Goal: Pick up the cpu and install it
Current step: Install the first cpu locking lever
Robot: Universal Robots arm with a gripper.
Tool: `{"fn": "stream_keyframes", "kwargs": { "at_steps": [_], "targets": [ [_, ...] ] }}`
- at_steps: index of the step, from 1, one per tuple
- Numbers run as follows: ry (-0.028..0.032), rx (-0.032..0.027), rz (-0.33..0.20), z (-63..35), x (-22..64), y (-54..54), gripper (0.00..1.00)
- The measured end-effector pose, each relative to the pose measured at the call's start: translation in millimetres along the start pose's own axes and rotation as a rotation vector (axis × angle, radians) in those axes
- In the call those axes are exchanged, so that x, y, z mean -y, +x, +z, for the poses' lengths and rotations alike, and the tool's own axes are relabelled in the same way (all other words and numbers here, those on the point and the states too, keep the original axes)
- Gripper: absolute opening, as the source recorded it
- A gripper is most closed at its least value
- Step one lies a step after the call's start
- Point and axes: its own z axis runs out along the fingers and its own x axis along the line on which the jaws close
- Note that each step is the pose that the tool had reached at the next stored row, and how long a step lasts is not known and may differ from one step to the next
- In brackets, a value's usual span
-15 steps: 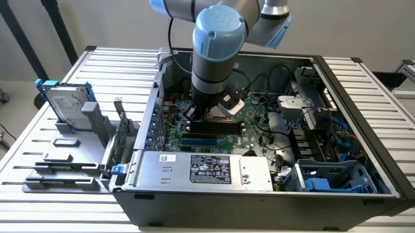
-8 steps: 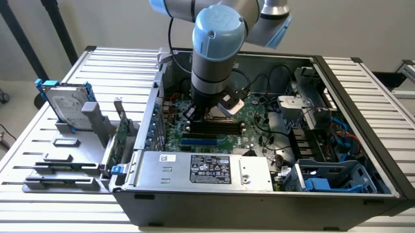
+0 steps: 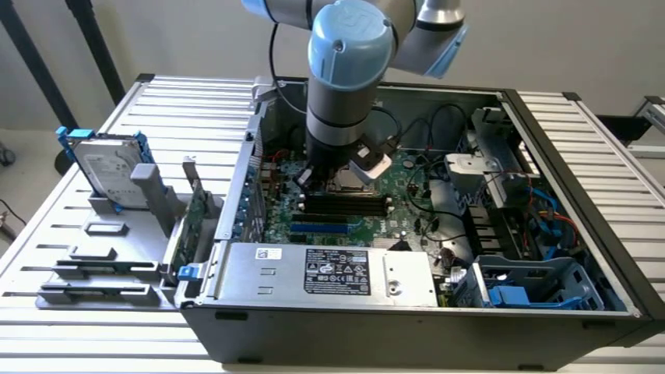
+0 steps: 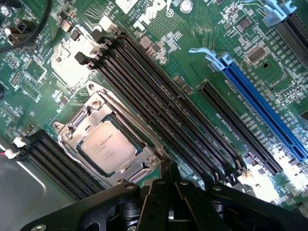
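Small square silver-grey cpu (image 4: 108, 147) sits in metal-framed socket (image 4: 139, 166), lower left of wrist frame; black gripper (image 4: 168, 180) just beside, fingers together, empty. Install step looks complete

The arm (image 3: 338, 86) hides part of the socket area in the exterior view; the printing on the cpu (image 4: 108, 147) is unreadable.

Dell logo printed in white on the green motherboard (image 4: 159, 14), other labels illegible
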Motion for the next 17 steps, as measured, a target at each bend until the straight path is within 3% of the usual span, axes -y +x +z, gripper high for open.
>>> {"fn": "stream_keyframes", "kwargs": {
  "at_steps": [5, 10, 17],
  "targets": [
    [-0.0017, 0.003, -0.003, -12.4, 10.0, 8.5, 0.11],
    [-0.0041, 0.0144, -0.023, -17.8, 20.5, 18.5, 0.11],
    [-0.0023, 0.0308, -0.074, -18.4, 27.0, 24.8, 0.11]
  ]
}}
